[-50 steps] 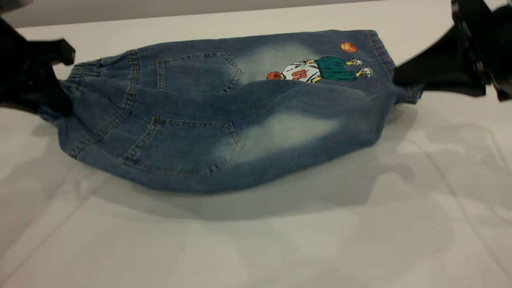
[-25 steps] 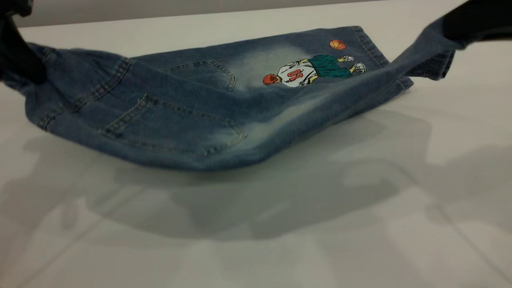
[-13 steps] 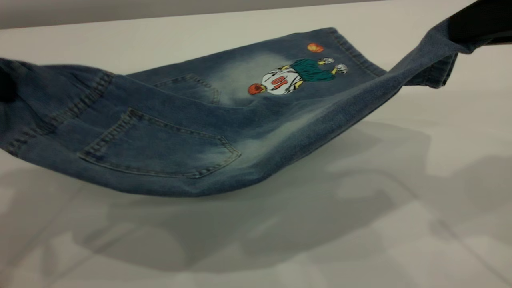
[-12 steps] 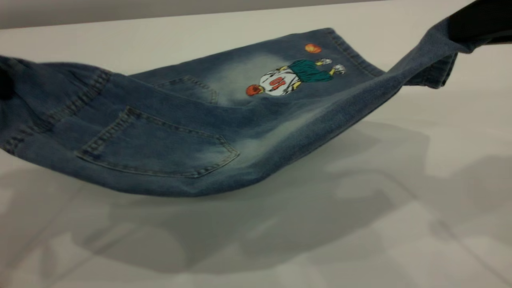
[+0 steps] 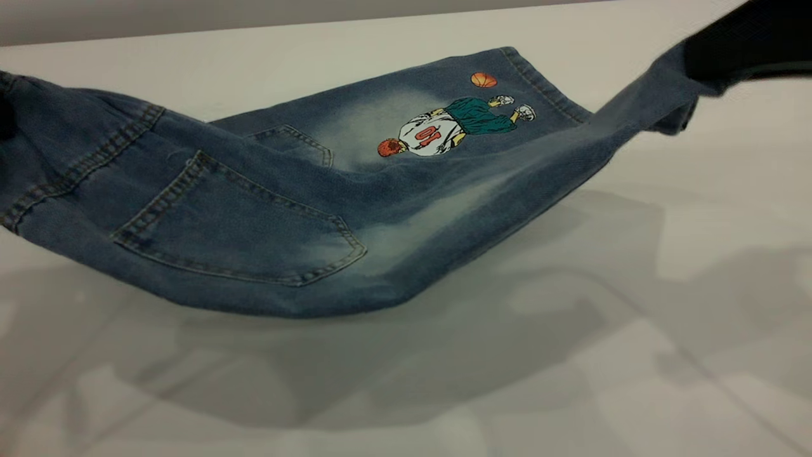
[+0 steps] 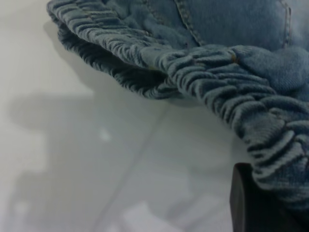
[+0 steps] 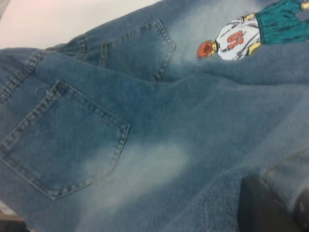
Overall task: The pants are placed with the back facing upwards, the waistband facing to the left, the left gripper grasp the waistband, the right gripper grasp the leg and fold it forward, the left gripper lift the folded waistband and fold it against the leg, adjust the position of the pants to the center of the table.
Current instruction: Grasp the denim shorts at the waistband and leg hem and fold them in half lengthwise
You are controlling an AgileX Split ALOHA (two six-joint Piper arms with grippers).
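Note:
The blue denim pants [image 5: 241, 216] hang in a sling between both grippers, back pockets up, sagging towards the table [image 5: 571, 355] in the middle. My left gripper [image 6: 273, 195] is shut on the gathered elastic waistband [image 6: 227, 82] and holds it off the table at the exterior view's left edge. My right gripper [image 5: 720, 51] is shut on the hem of the plain leg [image 5: 444, 216] and holds it raised at the upper right. In the right wrist view, my right gripper [image 7: 285, 200] pinches denim. The leg with the cartoon player [image 5: 444, 127] lies on the table behind.
The white table stretches wide in front of and to the right of the pants. Its back edge [image 5: 317, 25] runs just beyond the cartoon leg. A broad shadow [image 5: 393, 368] lies under the raised cloth.
Two seconds ago the near half of the pants was already held off the table with a gripper at each end. Both ends of the near half have since risen, and most of the garment has slid leftwards, the cartoon leg with it.

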